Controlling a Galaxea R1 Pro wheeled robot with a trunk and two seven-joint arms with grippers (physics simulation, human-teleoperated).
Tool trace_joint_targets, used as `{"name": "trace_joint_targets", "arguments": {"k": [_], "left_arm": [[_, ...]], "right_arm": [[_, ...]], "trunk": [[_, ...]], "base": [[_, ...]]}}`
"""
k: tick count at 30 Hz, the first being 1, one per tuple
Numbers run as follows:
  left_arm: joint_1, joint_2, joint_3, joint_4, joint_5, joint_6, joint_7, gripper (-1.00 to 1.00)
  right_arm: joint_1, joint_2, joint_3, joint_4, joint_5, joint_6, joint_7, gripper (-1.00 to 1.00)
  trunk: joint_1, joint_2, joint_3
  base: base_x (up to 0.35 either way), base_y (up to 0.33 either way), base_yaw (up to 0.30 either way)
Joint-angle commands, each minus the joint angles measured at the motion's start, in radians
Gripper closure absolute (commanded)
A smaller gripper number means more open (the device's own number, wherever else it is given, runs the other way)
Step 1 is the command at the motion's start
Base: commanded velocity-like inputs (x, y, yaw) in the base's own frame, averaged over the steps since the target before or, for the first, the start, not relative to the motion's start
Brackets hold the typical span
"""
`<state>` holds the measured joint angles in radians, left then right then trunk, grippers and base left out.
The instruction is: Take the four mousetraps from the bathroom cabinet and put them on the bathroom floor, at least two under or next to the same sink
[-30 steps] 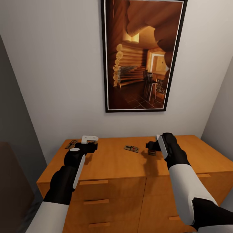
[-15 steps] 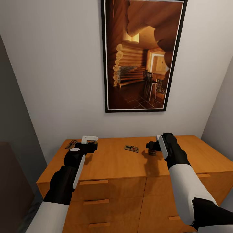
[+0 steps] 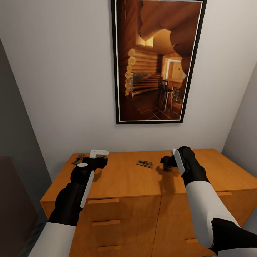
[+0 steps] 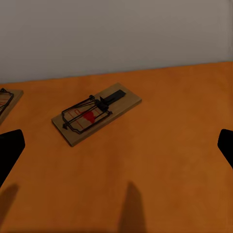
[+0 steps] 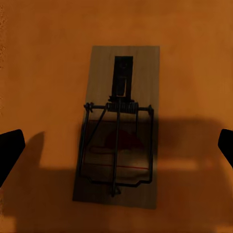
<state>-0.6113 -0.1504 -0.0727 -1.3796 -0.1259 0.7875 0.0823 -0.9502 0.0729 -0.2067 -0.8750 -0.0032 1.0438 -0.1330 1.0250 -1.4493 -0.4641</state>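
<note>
**Both grippers poised over mousetraps on the cabinet top**

The cabinet (image 3: 142,185) stands against a pale wall beneath a large framed picture (image 3: 157,60) of a log-cabin interior; its flat top carries the mousetraps, and the drawer fronts below are shut. The traps lie on the open top, not inside a drawer, so each can be taken from above with nothing to open first.

The right gripper (image 3: 167,162) hangs over the right half of the top, pointing down at a mousetrap (image 5: 118,127) that the right wrist view shows lying flat and centred between the two dark fingertips (image 5: 9,150), which stand wide apart and touch nothing. It looks lined up for a straight descent.

The left gripper (image 3: 99,154) sits near the back left corner, jaws likewise apart, with a second mousetrap (image 4: 96,112) lying at an angle ahead of it, close to the wall. A further trap (image 3: 78,159) lies at the left edge, and another (image 3: 144,164) rests mid-top between the two arms.

Nothing blocks either reach; the wall just behind the left-hand traps leaves little room beyond them.
</note>
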Motion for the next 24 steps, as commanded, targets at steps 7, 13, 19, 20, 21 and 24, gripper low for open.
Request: {"name": "trace_joint_targets", "arguments": {"k": [7,13,19,20,21,24], "left_arm": [[-0.001,0.000,-0.001,-0.001,-0.006,0.005,0.000,-1.00],[-0.001,0.000,-0.001,-0.001,-0.006,0.005,0.000,-1.00],[-0.001,0.000,-0.001,-0.001,-0.006,0.005,0.000,-1.00],[-0.001,0.000,-0.001,-0.001,-0.006,0.005,0.000,-1.00],[-0.001,0.000,-0.001,-0.001,-0.006,0.005,0.000,-1.00],[-0.001,0.000,-0.001,-0.001,-0.006,0.005,0.000,-1.00]], "right_arm": [[-0.001,0.002,-0.003,-0.001,-0.001,0.003,-0.003,-1.00],[-0.001,0.002,-0.003,-0.001,-0.001,0.003,-0.003,-1.00],[-0.001,0.001,-0.003,-0.001,-0.001,0.003,-0.004,-1.00],[-0.001,0.001,-0.003,-0.001,-0.001,0.003,-0.004,-1.00],[-0.001,0.001,-0.003,-0.001,-0.001,0.003,-0.004,-1.00],[-0.001,0.001,-0.003,-0.001,-0.001,0.003,-0.005,-1.00]], "trunk": [[0.000,-0.001,-0.001],[0.000,-0.001,-0.001],[0.000,-0.001,-0.001],[0.000,-0.001,-0.001],[0.000,-0.001,-0.001],[0.000,-0.001,-0.001]], "base": [[0.000,0.000,0.000],[0.000,0.000,0.000],[0.000,0.000,0.000],[0.000,0.000,0.000],[0.000,0.000,0.000],[0.000,0.000,0.000]]}}
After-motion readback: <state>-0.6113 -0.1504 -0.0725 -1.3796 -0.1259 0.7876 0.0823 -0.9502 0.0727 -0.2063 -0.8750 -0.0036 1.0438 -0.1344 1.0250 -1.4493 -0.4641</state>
